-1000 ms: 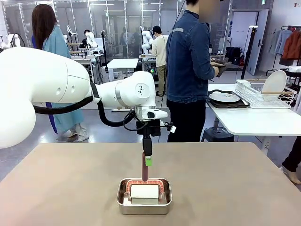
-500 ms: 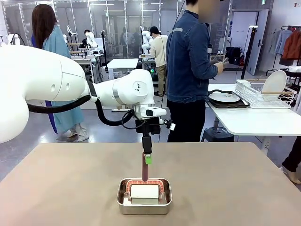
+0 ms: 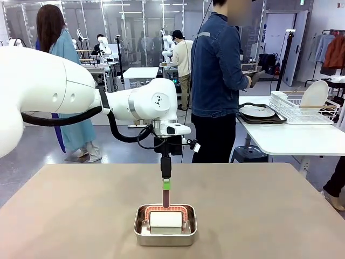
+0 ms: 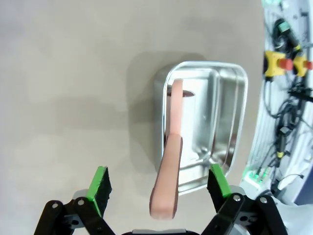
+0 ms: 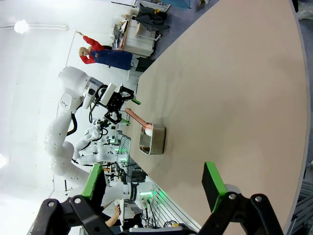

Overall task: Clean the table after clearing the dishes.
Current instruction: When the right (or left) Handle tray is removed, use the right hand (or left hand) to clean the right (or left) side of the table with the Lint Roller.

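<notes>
My left fingers [image 4: 100, 188] are hanging spread either side of the pink roller handle [image 4: 168, 171], gripping nothing; it is leaning up from the steel pan [image 4: 234, 117] on the tabletop [image 4: 73, 98]. Centring it before closing squarely is looking wise.

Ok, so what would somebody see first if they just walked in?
Probably the big white left arm sweeping in from the left, its gripper hanging open at the tip of a pink handle. That handle sticks up from a shiny steel pan holding a white roller, near the table's front edge. Beyond the table stands a person in a denim jacket.
</notes>
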Tool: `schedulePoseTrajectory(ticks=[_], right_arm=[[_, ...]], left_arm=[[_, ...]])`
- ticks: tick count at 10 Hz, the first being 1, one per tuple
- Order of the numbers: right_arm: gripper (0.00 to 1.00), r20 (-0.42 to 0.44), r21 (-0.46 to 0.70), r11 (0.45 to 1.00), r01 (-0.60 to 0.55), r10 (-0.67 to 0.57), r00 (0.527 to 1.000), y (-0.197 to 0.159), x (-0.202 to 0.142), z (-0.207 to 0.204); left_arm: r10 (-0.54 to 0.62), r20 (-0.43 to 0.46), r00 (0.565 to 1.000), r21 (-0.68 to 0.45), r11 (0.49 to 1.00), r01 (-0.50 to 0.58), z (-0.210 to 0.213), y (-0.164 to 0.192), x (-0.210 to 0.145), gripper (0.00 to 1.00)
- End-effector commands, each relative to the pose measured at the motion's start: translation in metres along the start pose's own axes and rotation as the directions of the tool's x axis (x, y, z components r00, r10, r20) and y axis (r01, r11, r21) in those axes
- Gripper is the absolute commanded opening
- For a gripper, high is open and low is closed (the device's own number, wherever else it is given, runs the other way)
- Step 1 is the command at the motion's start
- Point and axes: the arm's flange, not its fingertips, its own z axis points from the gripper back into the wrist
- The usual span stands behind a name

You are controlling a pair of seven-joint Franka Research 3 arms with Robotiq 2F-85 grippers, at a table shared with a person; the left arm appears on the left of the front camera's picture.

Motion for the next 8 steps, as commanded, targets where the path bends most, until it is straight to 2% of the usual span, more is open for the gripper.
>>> schedulePoseTrajectory(ticks=[1,7,8], right_arm=[[1.0,0.007,0.007,1.0,-0.019,0.019,1.0,0.0023,0.0,0.0001],[1.0,0.007,0.007,1.0,-0.019,0.019,1.0,0.0023,0.0,0.0001],[1.0,0.007,0.007,1.0,-0.019,0.019,1.0,0.0023,0.0,0.0001]], left_arm=[[0.016,-0.017,1.0,0.034,0.999,-0.015,-0.0077,-0.0187,-0.0083,1.0],[-0.011,0.028,1.0,0.056,0.998,0.009,-0.0152,-0.0213,-0.0064,1.0],[-0.002,0.027,1.0,0.037,0.999,0.001,-0.0149,-0.0208,-0.0067,0.93]])
